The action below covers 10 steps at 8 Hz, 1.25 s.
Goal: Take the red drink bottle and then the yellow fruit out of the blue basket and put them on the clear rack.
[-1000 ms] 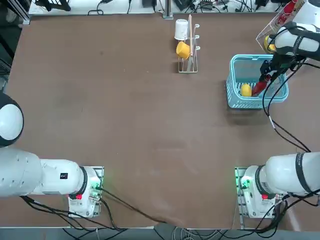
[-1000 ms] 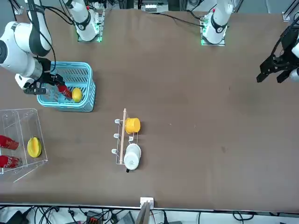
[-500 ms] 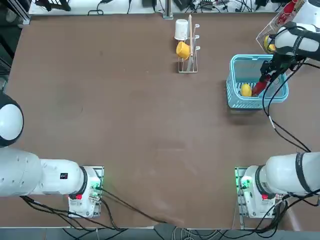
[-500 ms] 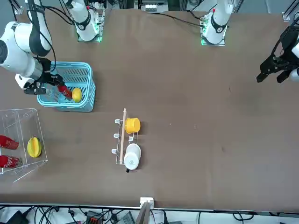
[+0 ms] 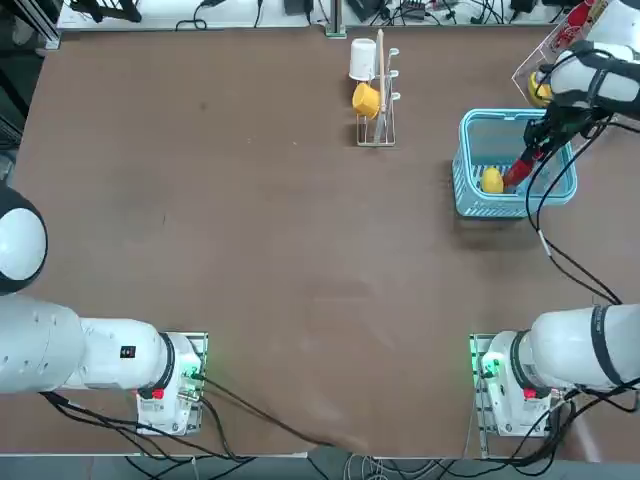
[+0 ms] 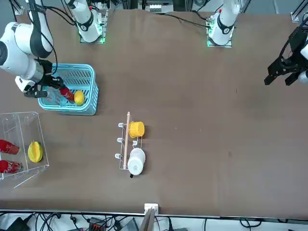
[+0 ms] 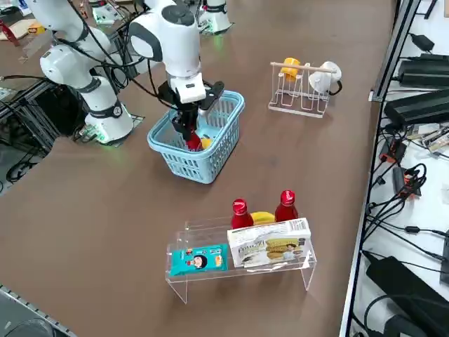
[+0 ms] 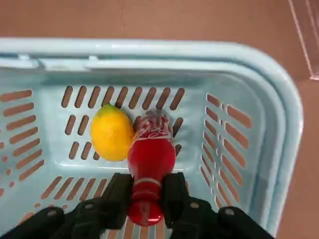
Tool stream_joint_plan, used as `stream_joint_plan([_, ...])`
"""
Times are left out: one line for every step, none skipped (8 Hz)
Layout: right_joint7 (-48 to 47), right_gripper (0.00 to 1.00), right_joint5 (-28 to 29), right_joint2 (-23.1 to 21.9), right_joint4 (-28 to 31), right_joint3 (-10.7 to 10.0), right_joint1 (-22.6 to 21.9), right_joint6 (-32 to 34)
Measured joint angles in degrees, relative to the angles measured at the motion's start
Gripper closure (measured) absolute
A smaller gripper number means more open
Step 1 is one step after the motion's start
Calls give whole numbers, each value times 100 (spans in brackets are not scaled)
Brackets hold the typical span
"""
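The red drink bottle (image 8: 151, 157) is glossy and slim, deep red through its body, with a clear-looking far end, pale looping script on its label, a lighter ring near the neck and a rounded red cap. It lies inside the blue basket (image 8: 244, 74), and the right tool (image 8: 147, 199) has its two black fingers closed on the neck, one at each side.

Just beside the bottle sits the yellow fruit (image 8: 111, 132), small, round and lemon-like, with a greenish tinge at one end. The basket around them is light blue, with slotted sides and base and a thick rim, and stands on the tabletop (image 7: 280, 168).

Near the basket stands the clear rack (image 7: 203, 239), see-through and tiered. It carries two red bottles (image 7: 286, 206), a larger yellow fruit (image 7: 262, 217), a white box (image 7: 270, 242) and a turquoise packet (image 7: 199, 260). Well apart from the rack, a peg stand (image 7: 299, 91) holds a yellow cup (image 7: 290, 69) and a white cup (image 7: 325, 78).
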<state>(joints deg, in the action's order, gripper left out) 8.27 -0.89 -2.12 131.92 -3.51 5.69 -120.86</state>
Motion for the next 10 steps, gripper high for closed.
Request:
stream_joint_plan([0, 62, -1, -8, -453, 0, 0, 506])
stream_joint_plan([0, 62, -1, -25, -934, 0, 0, 1028])
stream_joint_plan([0, 62, -1, -53, -1449, 0, 0, 1558])
stream_joint_plan([0, 62, -1, -74, -2191, -1, 9, 2214])
stream_joint_plan([0, 62, -7, -53, -2505, -8, 24, 2456])
stream_joint_plan([76, 62, -84, 13, -2844, -27, 66, 2649])
stream_joint_plan([289, 62, -248, 98, -3117, -46, 138, 2736])
stream_joint_plan([637, 62, -418, 262, -3332, -73, 255, 2758])
stream_joint_plan([989, 62, -468, 489, -3465, -97, 422, 2754])
stream_joint_plan([1320, 62, -477, 720, -3596, -107, 606, 2727])
